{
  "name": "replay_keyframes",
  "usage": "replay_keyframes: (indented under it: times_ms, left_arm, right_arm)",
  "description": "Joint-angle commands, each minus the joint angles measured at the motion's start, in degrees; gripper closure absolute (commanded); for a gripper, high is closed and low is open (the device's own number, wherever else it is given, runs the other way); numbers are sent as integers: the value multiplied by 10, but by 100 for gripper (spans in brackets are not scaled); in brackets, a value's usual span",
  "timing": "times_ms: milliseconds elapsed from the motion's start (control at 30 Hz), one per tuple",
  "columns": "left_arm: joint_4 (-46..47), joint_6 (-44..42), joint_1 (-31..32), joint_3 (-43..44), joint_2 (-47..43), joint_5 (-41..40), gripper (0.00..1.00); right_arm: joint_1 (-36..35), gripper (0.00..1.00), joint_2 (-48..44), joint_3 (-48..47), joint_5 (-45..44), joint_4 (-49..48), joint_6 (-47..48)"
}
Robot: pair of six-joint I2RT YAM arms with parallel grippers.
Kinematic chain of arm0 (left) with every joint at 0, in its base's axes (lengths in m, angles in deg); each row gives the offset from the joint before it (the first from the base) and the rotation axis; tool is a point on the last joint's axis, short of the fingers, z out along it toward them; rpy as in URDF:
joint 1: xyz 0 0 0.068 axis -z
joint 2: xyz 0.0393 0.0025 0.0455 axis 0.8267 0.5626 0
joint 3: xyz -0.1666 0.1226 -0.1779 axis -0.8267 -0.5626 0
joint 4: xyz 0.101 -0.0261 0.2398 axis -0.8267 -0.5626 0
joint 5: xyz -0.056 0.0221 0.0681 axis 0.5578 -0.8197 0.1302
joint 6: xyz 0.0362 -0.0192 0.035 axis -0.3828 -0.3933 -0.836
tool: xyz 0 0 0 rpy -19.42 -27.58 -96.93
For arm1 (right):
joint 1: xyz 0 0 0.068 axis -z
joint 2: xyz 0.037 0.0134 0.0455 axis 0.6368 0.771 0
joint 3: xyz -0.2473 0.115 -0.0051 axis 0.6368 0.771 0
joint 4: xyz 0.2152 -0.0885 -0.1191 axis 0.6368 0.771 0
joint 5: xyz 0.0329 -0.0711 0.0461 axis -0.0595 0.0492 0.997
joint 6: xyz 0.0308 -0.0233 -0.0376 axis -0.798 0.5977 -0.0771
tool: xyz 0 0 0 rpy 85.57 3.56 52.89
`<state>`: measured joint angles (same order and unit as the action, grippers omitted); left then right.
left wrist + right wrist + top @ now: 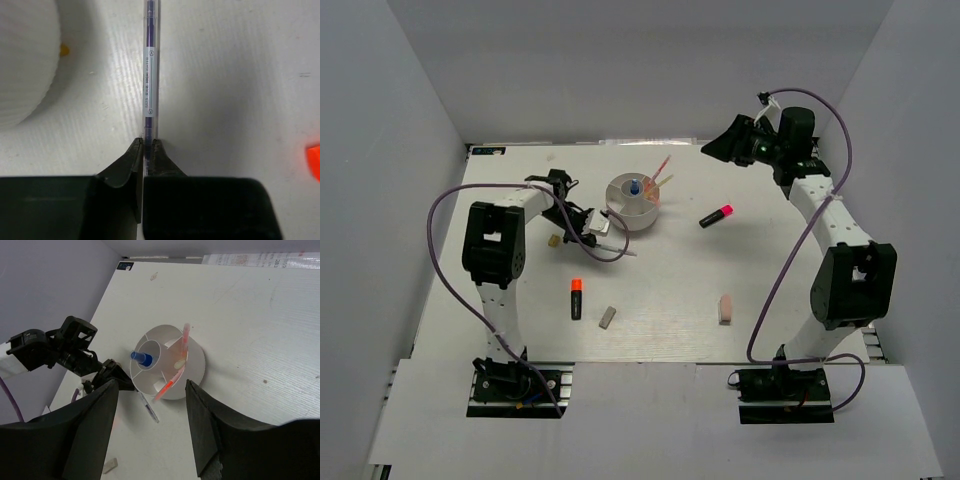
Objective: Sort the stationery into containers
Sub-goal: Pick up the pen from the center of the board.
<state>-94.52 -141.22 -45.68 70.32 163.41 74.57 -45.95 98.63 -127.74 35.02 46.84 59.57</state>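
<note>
The round white tub point(638, 220) stands at the table's middle back. It holds a blue-capped bottle point(634, 186) in its centre and pink and yellow pens point(663, 172) leaning out. My left gripper point(590, 228) is shut on a thin clear and purple pen point(620, 250) just left of the tub. In the left wrist view the pen point(150, 65) sticks straight out from the closed fingertips point(136, 150) above the table. My right gripper point(720, 145) is open and empty, raised high right of the tub point(196, 374).
A pink-capped highlighter point(717, 216) lies right of the tub. An orange-capped highlighter point(576, 298) and a grey eraser point(607, 318) lie front left. A pinkish eraser point(726, 308) lies front right. A small beige eraser point(552, 240) sits by the left arm.
</note>
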Motion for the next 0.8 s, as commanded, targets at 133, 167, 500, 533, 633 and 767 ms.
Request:
replay_keyframes:
  times_ms: [133,167,500,533,633,767]
  left_arm:
    - [17,138,21,-63,-63,-21,100]
    - [19,165,27,-68,-76,1,100]
    - [214,486,44,-206,-288,131,100]
    - [214,570,44,-211,-301,131,100]
    - [338,739,49,-233,-350,135,100]
    - [450,896,62,-238,-375,122,100]
  right_arm:
    - [3,38,-89,49,12,19,20]
    - [3,37,-101,51,13,28,29]
    - [6,31,-164,122,58,47,54]
    - [4,30,-173,129,73,45,53]
    - [0,27,-183,152,105,35,47]
    - [-17,26,-180,154,138,8,32]
